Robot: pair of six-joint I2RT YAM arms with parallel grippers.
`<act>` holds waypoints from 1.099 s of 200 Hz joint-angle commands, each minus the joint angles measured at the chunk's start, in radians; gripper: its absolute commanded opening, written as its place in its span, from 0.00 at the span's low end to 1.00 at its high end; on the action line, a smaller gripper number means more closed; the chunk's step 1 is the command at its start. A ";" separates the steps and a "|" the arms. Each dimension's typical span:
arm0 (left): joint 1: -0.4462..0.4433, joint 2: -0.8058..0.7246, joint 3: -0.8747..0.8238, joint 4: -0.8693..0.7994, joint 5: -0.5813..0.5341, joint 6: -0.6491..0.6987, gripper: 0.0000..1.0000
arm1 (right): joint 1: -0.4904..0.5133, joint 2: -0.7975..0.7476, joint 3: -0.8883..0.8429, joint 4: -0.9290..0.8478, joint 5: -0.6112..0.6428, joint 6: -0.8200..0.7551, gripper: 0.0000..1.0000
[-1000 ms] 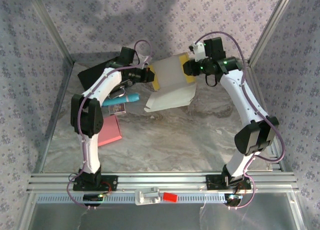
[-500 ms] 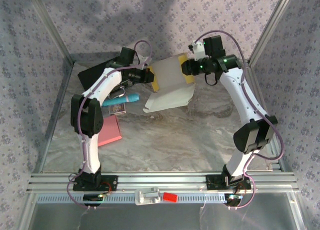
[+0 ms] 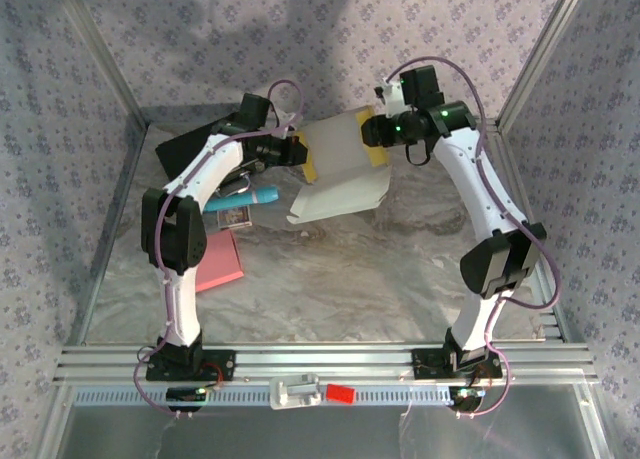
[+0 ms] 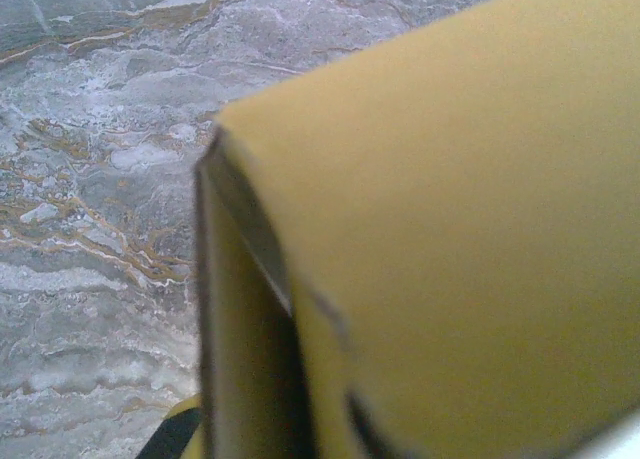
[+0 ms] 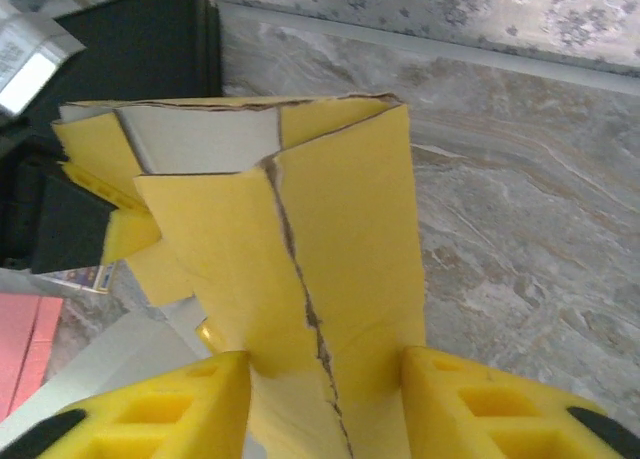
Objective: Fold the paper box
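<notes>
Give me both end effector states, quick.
Left end effector: closed, pinching the paper box edge.
Right end effector: partly open around the paper box flaps.

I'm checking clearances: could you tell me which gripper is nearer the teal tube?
Left. The left gripper, shut on the left edge of the paper box, sits just beyond the teal tube; the right gripper is at the box's right side, farther away.

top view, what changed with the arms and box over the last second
The right arm swung slightly left and toward the back wall, elbow drawing in. The white and yellow paper box stayed put, only the left arm's jaws closed on it; the left arm did not move.
</notes>
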 commanded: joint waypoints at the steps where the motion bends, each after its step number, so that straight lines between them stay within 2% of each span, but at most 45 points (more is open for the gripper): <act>1: -0.019 -0.050 0.047 -0.015 0.034 0.026 0.00 | 0.047 0.031 0.044 -0.038 0.137 -0.013 0.40; 45: -0.021 -0.040 0.066 -0.023 0.038 0.025 0.00 | 0.104 0.077 0.060 -0.058 0.388 0.000 0.29; 102: -0.029 -0.036 0.068 -0.032 0.035 0.025 0.00 | 0.131 0.126 0.110 -0.088 0.554 0.044 0.00; 116: -0.030 -0.037 0.073 -0.034 0.031 0.022 0.00 | 0.140 0.139 0.130 -0.113 0.598 0.052 0.00; 151: -0.037 -0.035 0.075 -0.039 0.023 0.014 0.00 | 0.138 0.153 0.141 -0.129 0.599 0.063 0.00; 164: -0.037 -0.032 0.075 -0.039 0.018 0.015 0.00 | 0.138 0.162 0.153 -0.139 0.597 0.065 0.05; 192: -0.040 -0.026 0.102 -0.039 0.017 0.012 0.00 | 0.127 0.177 0.167 -0.153 0.583 0.071 0.22; 220: -0.043 -0.024 0.102 -0.039 0.017 0.014 0.00 | 0.111 0.183 0.170 -0.156 0.568 0.074 0.24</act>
